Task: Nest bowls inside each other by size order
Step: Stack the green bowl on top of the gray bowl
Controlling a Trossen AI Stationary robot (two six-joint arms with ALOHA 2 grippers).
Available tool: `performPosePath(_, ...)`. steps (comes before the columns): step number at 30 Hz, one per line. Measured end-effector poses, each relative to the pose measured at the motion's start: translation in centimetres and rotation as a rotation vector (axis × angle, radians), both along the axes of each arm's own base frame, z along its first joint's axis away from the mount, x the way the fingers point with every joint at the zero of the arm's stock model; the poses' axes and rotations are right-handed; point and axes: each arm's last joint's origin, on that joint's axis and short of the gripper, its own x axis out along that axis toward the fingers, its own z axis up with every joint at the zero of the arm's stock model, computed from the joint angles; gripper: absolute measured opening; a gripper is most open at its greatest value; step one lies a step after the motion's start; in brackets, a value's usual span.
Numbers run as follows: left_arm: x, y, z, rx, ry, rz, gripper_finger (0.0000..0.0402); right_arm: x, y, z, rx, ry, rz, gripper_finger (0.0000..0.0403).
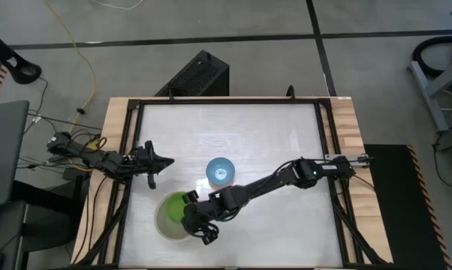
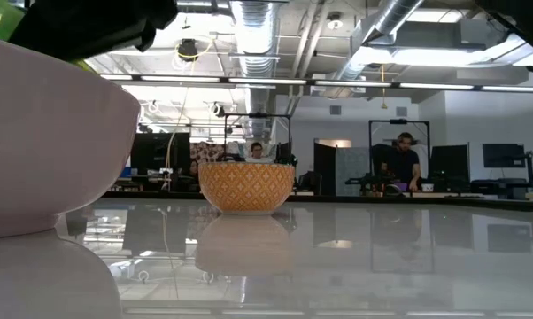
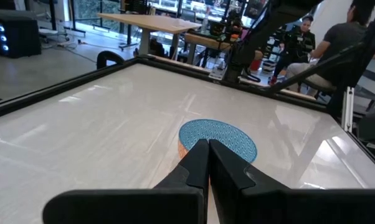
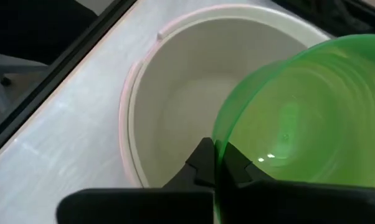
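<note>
We judge the main risk is dropping the green bowl (image 4: 299, 118) askew: our right gripper (image 4: 217, 163) pinches only its rim, so it may tip or catch on the big cream bowl's (image 4: 175, 112) wall. That cream bowl sits near the desk's (image 1: 271, 142) front edge, with the green one held tilted over it. The blue bowl (image 1: 220, 171) stands apart, holding nothing. Our left gripper (image 3: 208, 163) waits nearby, fingers together.

A glossy white tabletop (image 1: 271, 142) with dark rails and wooden side edges carries a large cream-white plastic bowl (image 1: 163, 220) near its front and a smaller blue-patterned bowl (image 1: 220, 171) mid-table.
</note>
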Motion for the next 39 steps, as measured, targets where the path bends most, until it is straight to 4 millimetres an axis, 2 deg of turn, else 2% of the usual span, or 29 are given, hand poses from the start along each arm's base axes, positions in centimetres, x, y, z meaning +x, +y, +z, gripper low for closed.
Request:
performPosePath(8,0.0,0.0,0.0,0.000,0.000,0.000,0.0000,-0.1,0.0,0.0,0.044,0.020,-0.036,0.0053)
performPosePath(21,0.0,0.0,0.0,0.000,0.001,0.000,0.0000,0.1,-0.3,0.1,0.184,0.061,-0.065,0.0057)
performPosePath(39,0.0,0.0,0.0,-0.002,0.000,0.000,0.0000,0.8,-1.5,0.4,0.212,0.031,-0.052,0.0058)
